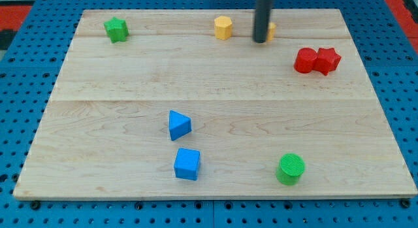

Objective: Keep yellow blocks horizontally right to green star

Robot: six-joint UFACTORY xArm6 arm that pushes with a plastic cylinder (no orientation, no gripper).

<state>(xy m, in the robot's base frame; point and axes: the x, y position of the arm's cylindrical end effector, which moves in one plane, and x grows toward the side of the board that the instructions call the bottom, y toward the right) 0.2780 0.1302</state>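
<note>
**Board layout with two yellow blocks in the green star's row**

Left to right along the view's top: the green star (115,29) sits near the board's upper left corner and serves as the reference for the task; well to its right, at much the same height in the view, stands the yellow hexagonal block (223,27), apart from everything else; just beyond it a second yellow block (271,29) shows only as a sliver, its shape not discernible, because the dark rod stands in front of it; my tip (260,40) is moving at that block's left side, seemingly touching it, between the two yellow pieces. The placement suggests the arrangement is nearly met, since both yellow blocks lie to the star's right in roughly one row; the tip's position beside the hidden block reads as a fine alignment push rather than a long transfer. No claw is fitted; the arm ends in a plain rod, so nothing spreads, closes or pinches, and contact is by the rod's end only. Lower in the view: a blue triangular block (179,125) and a blue cube (187,164) sit near centre, close but apart; a green cylinder (290,169) lies toward the bottom right; two red blocks (317,61) touch each other at the right edge, the right one star-like; all sit on the wooden board (98,123), clear of the top row.
</note>
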